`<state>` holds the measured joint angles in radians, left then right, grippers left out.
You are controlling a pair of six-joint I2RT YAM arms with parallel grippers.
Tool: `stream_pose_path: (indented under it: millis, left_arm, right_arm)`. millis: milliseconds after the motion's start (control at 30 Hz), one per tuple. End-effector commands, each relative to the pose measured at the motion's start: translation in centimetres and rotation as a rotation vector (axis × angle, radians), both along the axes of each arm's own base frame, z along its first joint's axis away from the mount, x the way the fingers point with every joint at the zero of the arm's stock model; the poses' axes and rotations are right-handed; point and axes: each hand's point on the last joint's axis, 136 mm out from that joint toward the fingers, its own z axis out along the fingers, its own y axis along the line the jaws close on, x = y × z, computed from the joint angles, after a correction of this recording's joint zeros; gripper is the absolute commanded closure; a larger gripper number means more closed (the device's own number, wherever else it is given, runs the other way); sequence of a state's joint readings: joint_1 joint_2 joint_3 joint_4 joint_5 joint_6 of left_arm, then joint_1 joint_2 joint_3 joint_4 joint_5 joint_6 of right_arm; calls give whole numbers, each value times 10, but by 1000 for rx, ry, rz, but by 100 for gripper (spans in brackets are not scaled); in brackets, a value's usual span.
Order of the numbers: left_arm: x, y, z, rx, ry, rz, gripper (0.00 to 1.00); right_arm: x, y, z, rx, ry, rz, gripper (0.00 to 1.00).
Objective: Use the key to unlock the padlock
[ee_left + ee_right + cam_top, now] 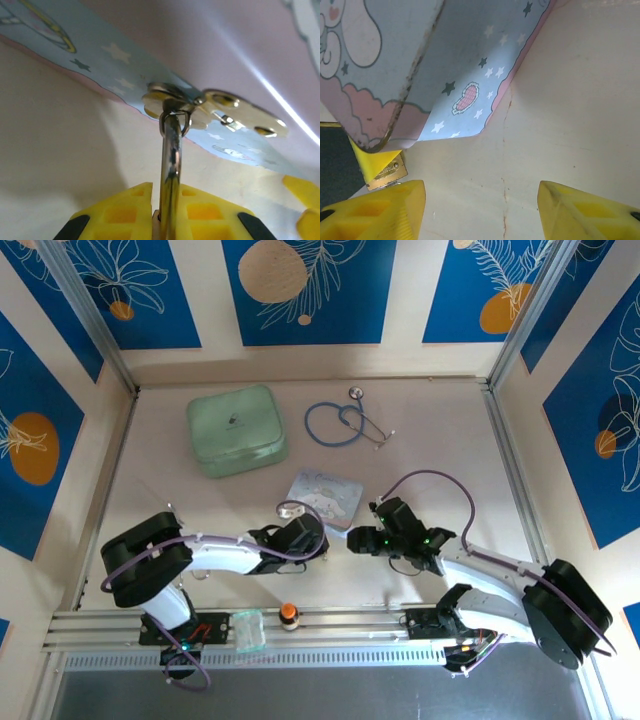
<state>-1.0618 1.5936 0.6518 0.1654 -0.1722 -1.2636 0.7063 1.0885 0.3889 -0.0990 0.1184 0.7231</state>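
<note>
Left wrist view has the padlock (170,160) at bottom centre. Its silver shackle rises edge-on from the left gripper (167,195), whose yellow fingers are pressed tight on it. At the shackle's top a small ring carries the key (235,112), hanging in front of the pale blue tin (100,55) in mid-frame. The right gripper (480,200), low in its own view, is spread wide and holds nothing. The risk, I think, is the thin flat key: fingers may slide off it, or a pull on the ring may twist the padlock.
</note>
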Motion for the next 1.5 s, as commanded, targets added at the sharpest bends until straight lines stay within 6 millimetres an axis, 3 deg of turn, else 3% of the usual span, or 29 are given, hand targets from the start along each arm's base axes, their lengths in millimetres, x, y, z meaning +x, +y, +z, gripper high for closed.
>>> stream_pose_path:
  millis: [0, 300, 567, 1033, 1200, 1467]
  left_arm:
    - [-7, 34, -17, 220, 16, -67, 93]
    - [-4, 55, -20, 475, -18, -164, 85]
    - [-3, 57, -9, 591, -63, -216, 76]
    - [-16, 40, -1, 795, -146, -296, 75]
    - [-18, 34, 12, 830, -188, -300, 74]
    - [-24, 37, -3, 853, -130, -297, 83]
  right_arm:
    - [7, 3, 7, 2, 3, -32, 39]
    - [8, 0, 0, -28, 31, -51, 39]
    - [8, -2, -4, -38, 33, -66, 39]
    - [7, -5, -14, -57, 51, -74, 39]
    - [4, -9, -17, -58, 55, -87, 39]
    - [0, -14, -19, -56, 56, -101, 39]
